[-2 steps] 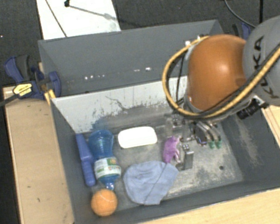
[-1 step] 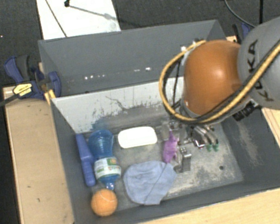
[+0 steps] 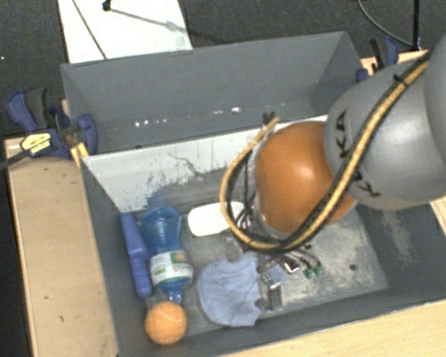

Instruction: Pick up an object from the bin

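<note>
My gripper [image 3: 270, 290] hangs low over the bin's floor near the front, below the orange wrist cover. It is at the right edge of a crumpled pale blue cloth [image 3: 226, 294]; whether it touches the cloth I cannot tell. A small green thing [image 3: 312, 270] lies just to the gripper's right. Behind the cloth a white oval thing [image 3: 205, 220] lies partly hidden by the arm's cables.
Along the bin's left wall lie a blue clear plastic bottle [image 3: 166, 252] with a white label and a flat blue bar [image 3: 135, 253] beside it. An orange ball [image 3: 166, 323] rests in the front left corner. The arm covers the bin's right half.
</note>
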`<state>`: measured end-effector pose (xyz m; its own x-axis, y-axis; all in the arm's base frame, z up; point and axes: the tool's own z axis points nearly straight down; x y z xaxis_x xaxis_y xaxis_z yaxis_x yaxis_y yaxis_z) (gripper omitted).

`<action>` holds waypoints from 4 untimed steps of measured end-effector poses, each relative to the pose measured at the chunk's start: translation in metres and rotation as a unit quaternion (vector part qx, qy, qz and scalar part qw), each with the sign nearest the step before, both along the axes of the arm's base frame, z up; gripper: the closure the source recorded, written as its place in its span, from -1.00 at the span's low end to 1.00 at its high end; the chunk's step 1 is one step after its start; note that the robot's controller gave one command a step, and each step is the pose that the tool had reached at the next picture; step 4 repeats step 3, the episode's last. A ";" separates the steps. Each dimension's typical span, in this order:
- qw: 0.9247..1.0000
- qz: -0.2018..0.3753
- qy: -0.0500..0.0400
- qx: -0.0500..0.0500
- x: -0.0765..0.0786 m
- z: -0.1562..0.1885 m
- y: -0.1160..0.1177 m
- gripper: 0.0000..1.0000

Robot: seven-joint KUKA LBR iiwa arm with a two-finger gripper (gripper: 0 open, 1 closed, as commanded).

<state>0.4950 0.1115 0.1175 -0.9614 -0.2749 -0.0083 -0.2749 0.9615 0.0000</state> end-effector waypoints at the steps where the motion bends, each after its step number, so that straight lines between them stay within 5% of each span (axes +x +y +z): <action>1: 0.998 0.061 0.001 -0.001 0.000 -0.050 0.008 -1.00; 2: 1.000 0.005 -0.001 0.001 0.004 -0.047 0.000 -1.00; 3: 0.998 0.060 0.000 -0.001 0.000 -0.049 0.008 1.00; 4: 0.998 0.060 0.000 -0.001 0.000 -0.049 0.008 1.00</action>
